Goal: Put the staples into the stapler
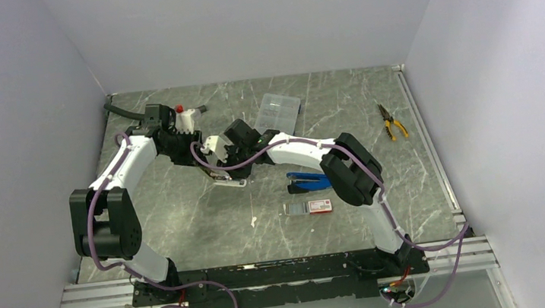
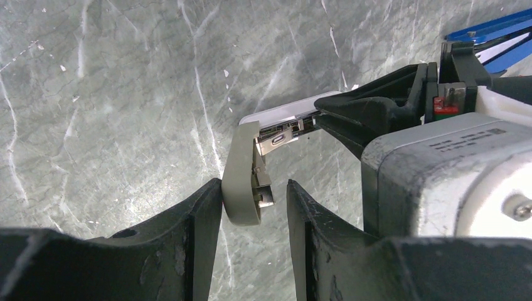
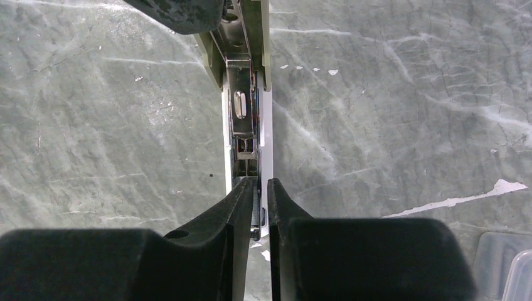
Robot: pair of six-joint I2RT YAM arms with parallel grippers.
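Left fingers (image 2: 202, 216) flanking stapler (image 2: 240, 179), right gripper (image 3: 261, 185) — nearly closed — over its magazine (image 3: 241, 110)

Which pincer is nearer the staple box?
Right. The right pincer is at the stapler, beyond and left of the staple box; the left pincer flanks the stapler's farther end.

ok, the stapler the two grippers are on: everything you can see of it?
The stapler is hinged open: a beige-grey plastic-looking cover stands up between the fingers of the left gripper, one finger against it, a slit on the other side. Its white base runs away over the marbled table, with a bare metal magazine channel exposed along it. The right gripper, nearly closed, has its tips at the channel's end. Whether it is loaded can't be told.
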